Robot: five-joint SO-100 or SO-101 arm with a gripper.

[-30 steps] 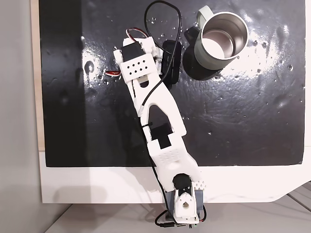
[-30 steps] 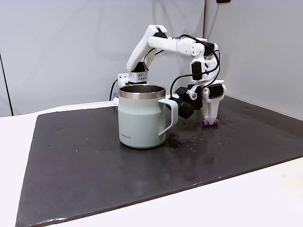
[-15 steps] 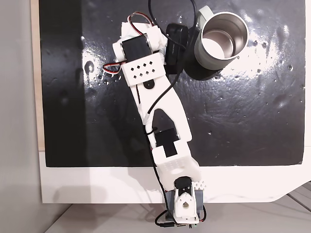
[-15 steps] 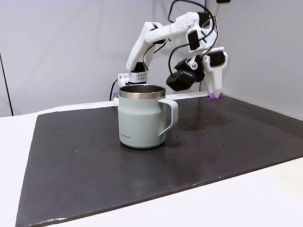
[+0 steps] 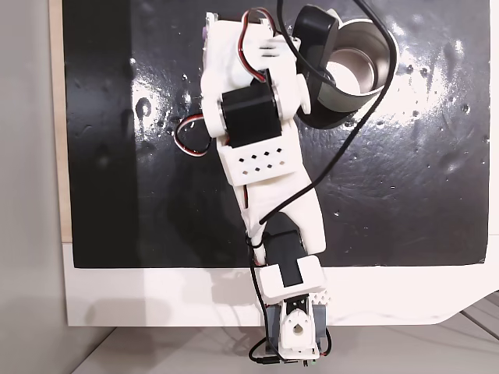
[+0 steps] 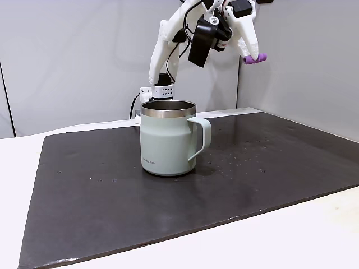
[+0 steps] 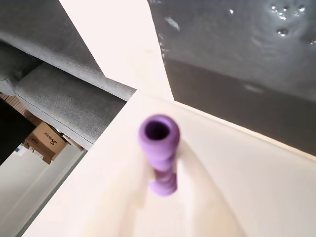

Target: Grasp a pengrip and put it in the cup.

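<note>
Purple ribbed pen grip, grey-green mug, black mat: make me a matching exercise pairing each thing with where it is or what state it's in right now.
Things:
1. small purple ribbed pen grip
2. pale grey-green steel-lined mug
3. black mat
4. white two-finger hand

States:
A. lies flat on the white table
B. shut on something, raised high
C. held in the air, above the mat
D. stands upright, nothing inside

Pairs: 1-C, 2-D, 3-A, 4-B

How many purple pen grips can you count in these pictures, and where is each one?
1. The pen grip is pinched in the gripper, raised well above the black mat and off to the side of the mug. The arm could hide another from above.
</note>
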